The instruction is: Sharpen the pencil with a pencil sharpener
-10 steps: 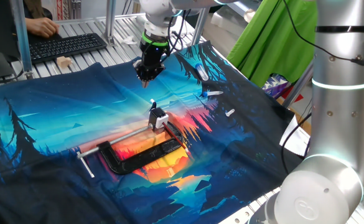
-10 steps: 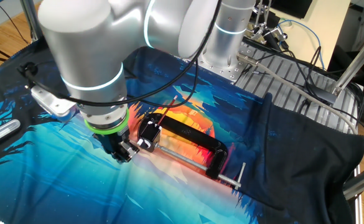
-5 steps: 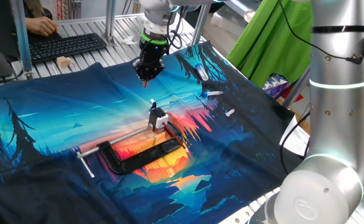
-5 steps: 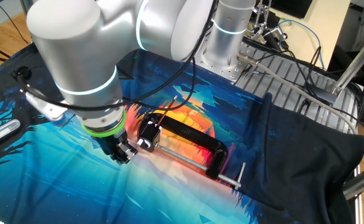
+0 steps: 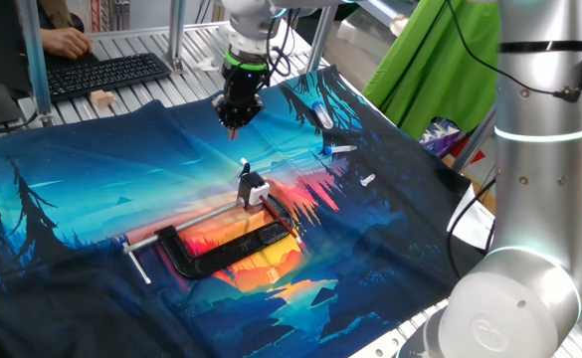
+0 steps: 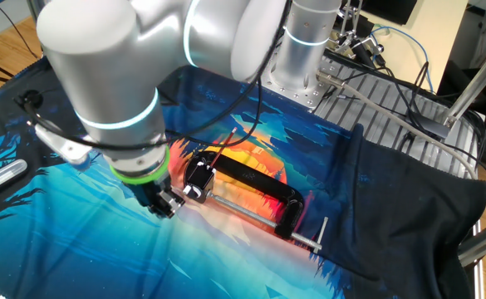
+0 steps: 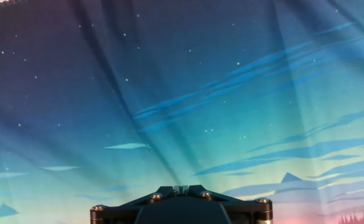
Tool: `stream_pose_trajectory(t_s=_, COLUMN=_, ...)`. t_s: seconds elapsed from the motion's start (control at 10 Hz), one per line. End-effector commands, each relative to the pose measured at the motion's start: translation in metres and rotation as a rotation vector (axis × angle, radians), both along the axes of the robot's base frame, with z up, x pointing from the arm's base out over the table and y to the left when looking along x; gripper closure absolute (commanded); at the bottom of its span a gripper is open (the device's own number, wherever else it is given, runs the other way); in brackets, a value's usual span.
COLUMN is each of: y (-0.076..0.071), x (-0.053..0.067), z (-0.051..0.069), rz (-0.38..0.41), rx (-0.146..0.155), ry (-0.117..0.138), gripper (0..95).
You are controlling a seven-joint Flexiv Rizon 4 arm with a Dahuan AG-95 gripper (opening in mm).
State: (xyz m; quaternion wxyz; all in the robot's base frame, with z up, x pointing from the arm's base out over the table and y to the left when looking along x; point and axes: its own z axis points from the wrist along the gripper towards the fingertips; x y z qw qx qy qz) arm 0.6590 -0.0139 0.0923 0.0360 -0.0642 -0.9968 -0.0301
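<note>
I see my gripper (image 5: 237,126) hanging in the air above the bench (image 5: 72,249), over the blue part of the picture cloth (image 5: 92,199). Its two fingers look pressed together at the tip, with nothing between them that I can make out. In the hand view I see the dark base of the gripper (image 7: 180,205) and the starry blue cloth (image 7: 182,93) below it; the fingertips just show there.

A little way from the gripper stands the pencil sharpener (image 5: 255,188), a small white and black block. It sits on the orange part of the cloth, right at the end of the steel rod of the big black clamp (image 5: 221,249). In the other fixed view the pencil sharpener (image 6: 198,178) is just beside my gripper (image 6: 167,205), and the clamp (image 6: 259,195) stretches away behind it.

A thin dark stick pokes up from the top of the sharpener. I think it is the sharpener's crank handle, but it is too small to be sure.

A blue and white marker pen (image 5: 317,112) lies well apart, near the far edge of the cloth.
</note>
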Motion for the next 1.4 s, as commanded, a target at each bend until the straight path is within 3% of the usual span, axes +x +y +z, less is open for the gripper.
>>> stream_pose_trajectory(t_s=0.1, y=0.002, x=0.003, z=-0.009, rz=-0.031, rx=-0.023, ry=0.000, gripper=76.0)
stream_pose_trajectory(t_s=0.7, y=0.016, x=0.019, z=-0.050, rz=-0.035, rx=-0.024, ry=0.005, gripper=76.0)
stream_pose_trajectory(t_s=1.4, y=0.022, x=0.027, z=-0.081, rz=-0.030, rx=-0.023, ry=-0.004, gripper=76.0)
